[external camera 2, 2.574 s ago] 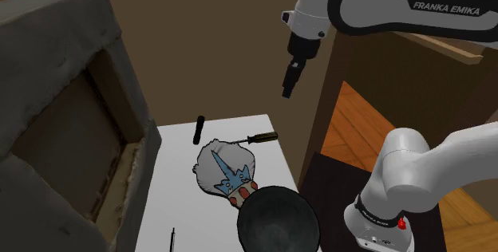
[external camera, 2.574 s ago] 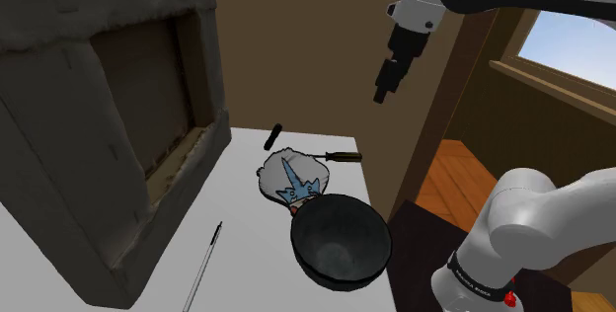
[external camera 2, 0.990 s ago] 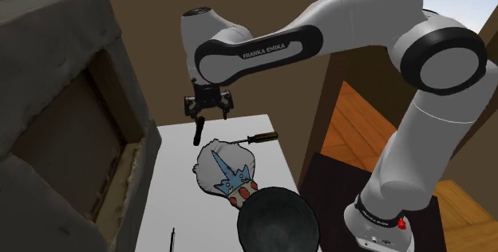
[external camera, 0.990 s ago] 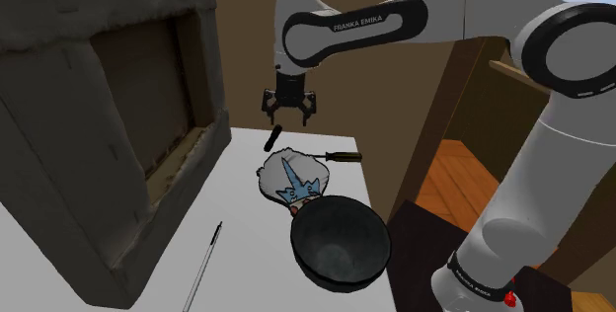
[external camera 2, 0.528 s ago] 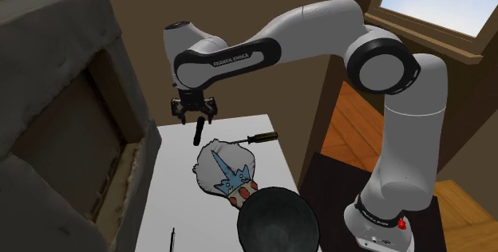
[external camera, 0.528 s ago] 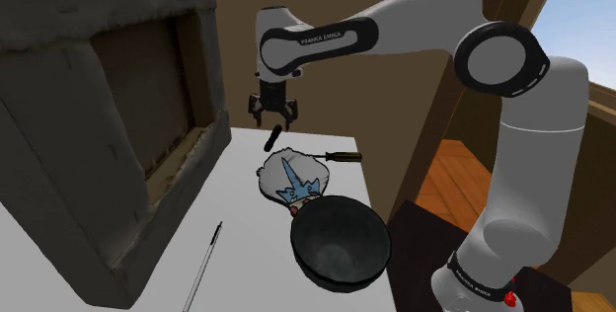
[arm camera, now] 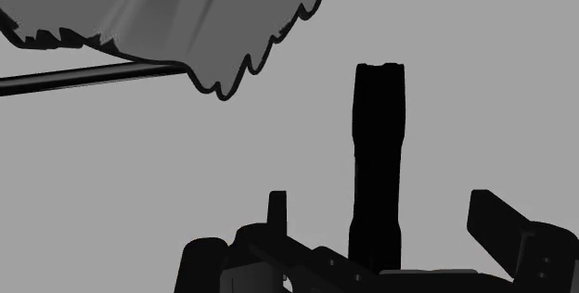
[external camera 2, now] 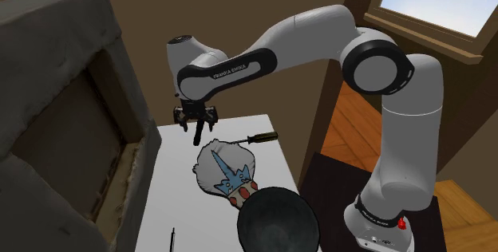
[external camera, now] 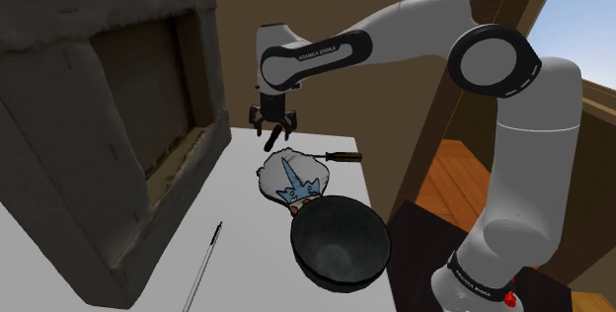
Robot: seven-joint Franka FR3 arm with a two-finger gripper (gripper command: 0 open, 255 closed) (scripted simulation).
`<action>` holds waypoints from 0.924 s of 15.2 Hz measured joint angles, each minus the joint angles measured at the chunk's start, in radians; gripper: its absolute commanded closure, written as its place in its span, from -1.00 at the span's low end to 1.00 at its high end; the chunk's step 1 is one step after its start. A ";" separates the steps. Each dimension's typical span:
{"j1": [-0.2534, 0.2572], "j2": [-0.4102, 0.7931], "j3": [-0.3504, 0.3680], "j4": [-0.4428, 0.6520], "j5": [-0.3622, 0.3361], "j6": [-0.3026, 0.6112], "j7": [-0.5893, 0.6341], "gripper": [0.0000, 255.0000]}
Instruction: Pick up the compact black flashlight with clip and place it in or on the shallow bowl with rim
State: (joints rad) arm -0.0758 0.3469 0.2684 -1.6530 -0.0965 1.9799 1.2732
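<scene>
**Slim barrel, grasp not yet made**

The gripper [external camera: 274, 130] hangs low over the far end of the table [external camera: 237, 223]. Its fingers [arm camera: 501, 223] are spread, with the flashlight [arm camera: 379, 152] lying between them and touching neither. The flashlight [external camera: 269, 143] lies flat on the table, just beyond the blue-and-white figure [external camera: 289, 180] and near the screwdriver [external camera: 341, 155]. It is well apart from the dark bowl [external camera: 341, 251], which sits at the near end by the stand.

The main risk is probably the close itself. The barrel looks round and thin, so if one finger touches first it could roll or skid away, perhaps against the figure. In the wrist view the fingers bracket the end nearest the hand, not the middle. A pinch there may let the long end droop or twist once lifted. If the gripper comes down too far, the fingertips would jam on the table; if it stops too high, they would catch only the top of the barrel and it could pop out. I cannot make out the clip, so it may sit under a finger and spoil the hold.

The carry to the bowl passes over the figure and screwdriver, so a low carry could knock them. A release from too high might bounce the flashlight over the rim.
</scene>
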 measured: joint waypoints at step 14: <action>0.000 0.002 0.000 -0.003 -0.001 0.005 0.001 1.00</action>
State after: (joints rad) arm -0.0755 0.3485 0.2682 -1.6555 -0.0972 1.9853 1.2738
